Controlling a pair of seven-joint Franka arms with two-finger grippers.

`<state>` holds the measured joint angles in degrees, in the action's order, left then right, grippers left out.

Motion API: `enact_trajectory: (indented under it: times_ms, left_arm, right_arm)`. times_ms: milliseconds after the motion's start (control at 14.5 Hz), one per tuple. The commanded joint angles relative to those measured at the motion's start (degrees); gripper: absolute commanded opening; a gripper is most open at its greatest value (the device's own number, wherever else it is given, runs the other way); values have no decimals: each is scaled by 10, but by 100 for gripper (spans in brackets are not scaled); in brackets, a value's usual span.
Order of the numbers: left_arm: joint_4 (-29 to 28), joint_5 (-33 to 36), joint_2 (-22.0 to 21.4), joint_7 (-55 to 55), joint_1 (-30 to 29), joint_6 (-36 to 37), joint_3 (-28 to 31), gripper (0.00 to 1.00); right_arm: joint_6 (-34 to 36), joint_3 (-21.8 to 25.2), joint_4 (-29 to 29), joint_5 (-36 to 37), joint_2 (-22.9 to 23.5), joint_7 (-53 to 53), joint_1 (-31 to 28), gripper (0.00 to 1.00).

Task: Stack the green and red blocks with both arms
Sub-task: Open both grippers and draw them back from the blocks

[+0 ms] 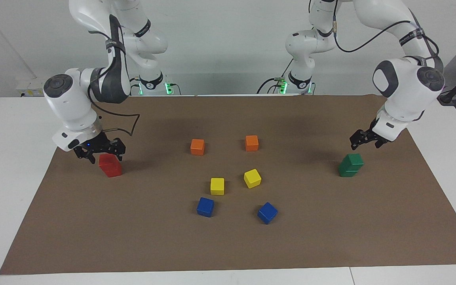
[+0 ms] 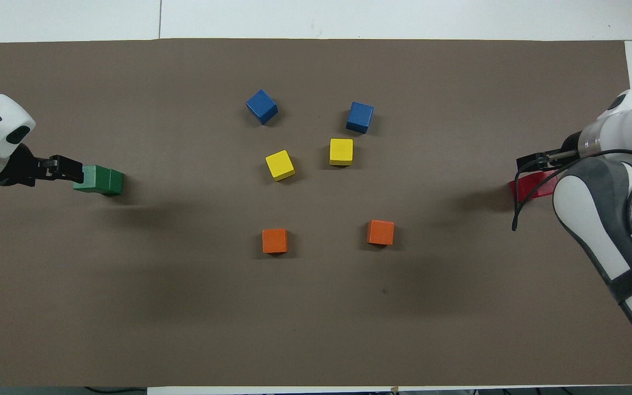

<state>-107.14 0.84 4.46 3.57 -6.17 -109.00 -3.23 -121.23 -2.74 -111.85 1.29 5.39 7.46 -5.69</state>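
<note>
With both stacks built, our left gripper (image 1: 364, 138) over the green blocks (image 1: 350, 165) and right gripper (image 1: 99, 149) over the red blocks (image 1: 110, 166) hang spread; next we retreat.

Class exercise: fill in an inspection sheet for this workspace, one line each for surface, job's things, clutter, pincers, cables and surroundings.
Surface: brown mat on a white table.
Job's things: green stack, red stack, each two blocks high.
Clutter: orange cubes, yellow cubes, blue cubes mid-mat.
Pincers: left pincer open above green stack; right pincer open just over red stack.
Cables: black cable looping off right arm.
Surroundings: white wall.
</note>
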Motion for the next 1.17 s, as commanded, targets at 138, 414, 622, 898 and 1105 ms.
enact_trajectory:
  times_ms: [138, 414, 622, 898, 1105]
  left_arm:
    - [24, -1, -53, 0, 3, 96, -4, 100]
    - [76, -4, -43, 0, 21, 147, 0, 100]
    - [145, -7, -18, -4, 82, 213, 43, 100]
    - [170, -6, -20, -7, 98, 232, 60, 100]
    - [112, -4, -43, 0, 100, 190, 61, 100]
  right_arm:
    - [113, -6, 68, -3, -60, -25, 3, 100]
    - [171, -10, 89, -3, -97, -25, 3, 100]
    - [241, -10, 133, -3, -100, -26, 3, 100]
    - [299, -6, 173, -5, -97, -26, 5, 100]
    - [329, 26, 178, -7, -98, -36, 35, 100]
